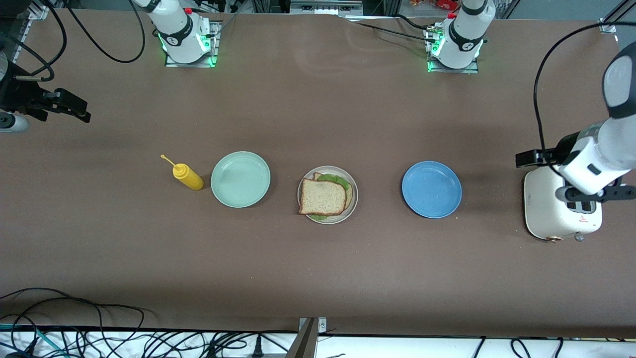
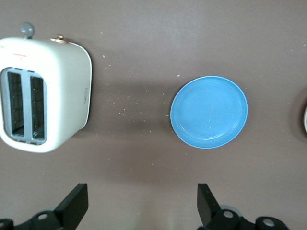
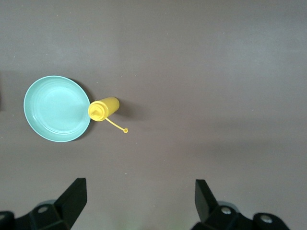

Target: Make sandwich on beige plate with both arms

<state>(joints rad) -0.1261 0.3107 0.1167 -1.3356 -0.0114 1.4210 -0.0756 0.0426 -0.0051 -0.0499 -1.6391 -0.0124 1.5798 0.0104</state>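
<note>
The sandwich (image 1: 323,196) lies on the beige plate (image 1: 339,218) in the middle of the table: a brown bread slice on top, green lettuce (image 1: 334,178) showing at its edges, and a second slice beneath. My left gripper (image 1: 596,195) hangs high over the white toaster (image 1: 546,209) at the left arm's end, open and empty (image 2: 142,206). At the right arm's end my right gripper (image 1: 69,107) hangs over bare table, also open and empty (image 3: 140,203). Both are well away from the sandwich.
A blue plate (image 1: 431,189) (image 2: 209,111) sits between the beige plate and the toaster (image 2: 45,93). A mint green plate (image 1: 240,179) (image 3: 56,108) and a yellow squeeze bottle (image 1: 188,176) (image 3: 104,109) lie toward the right arm's end. Crumbs dot the table near the toaster.
</note>
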